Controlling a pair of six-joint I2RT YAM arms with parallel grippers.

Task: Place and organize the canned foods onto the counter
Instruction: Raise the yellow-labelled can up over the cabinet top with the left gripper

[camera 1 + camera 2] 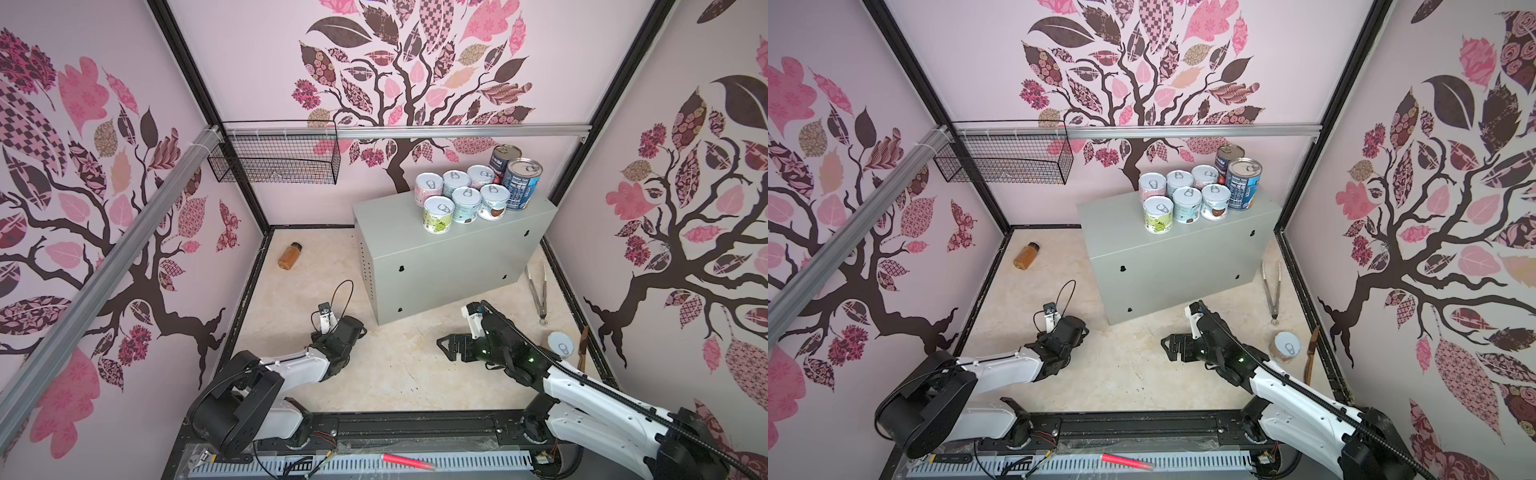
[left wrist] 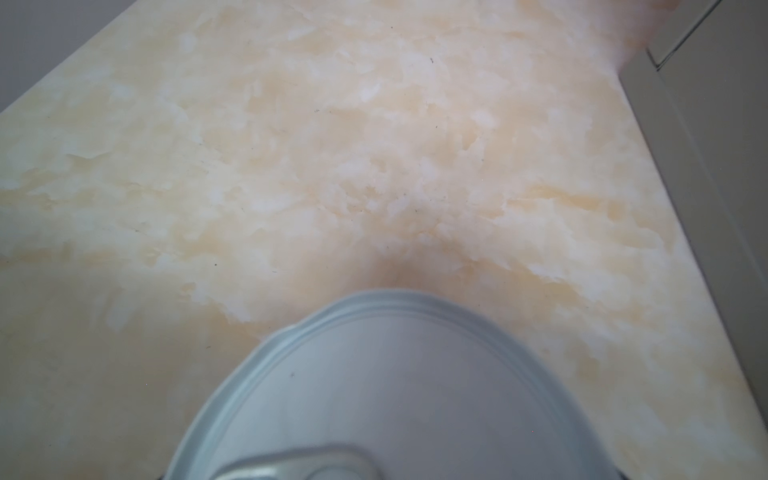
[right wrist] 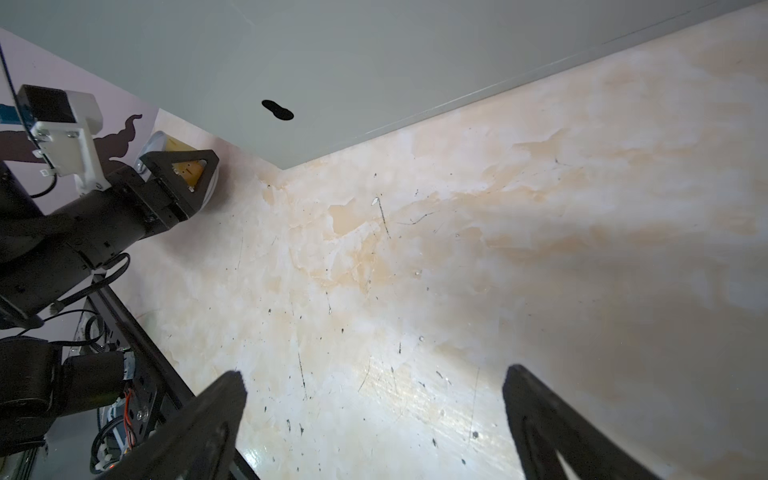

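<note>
The left gripper (image 3: 179,168) is low over the floor, and a short can (image 2: 399,386) with a white lid and a yellow label sits between its fingers. One finger lies against the can's wall, but I cannot tell whether the jaws really press it. This is the first danger: the wall is round and smooth, so a grip that is loose or off the middle may let the can turn or slide out during the lift.

The counter (image 1: 386,212) rises just ahead of this gripper, a little to its right side. If the can is carried too low, its bottom can strike the upper edge. On the top, eight cans (image 1: 467,199) stand close together at the end far from the left gripper, and the near end is bare. Setting the new can tight beside them risks a push, and the two tall ones at the far end could fall.

The right gripper (image 1: 444,348) hangs over the floor, wide and empty. The last can (image 1: 560,344) stands upright behind it, just beside its arm. A careless turn of that arm may knock it over, and the tongs (image 1: 538,291) lie near
</note>
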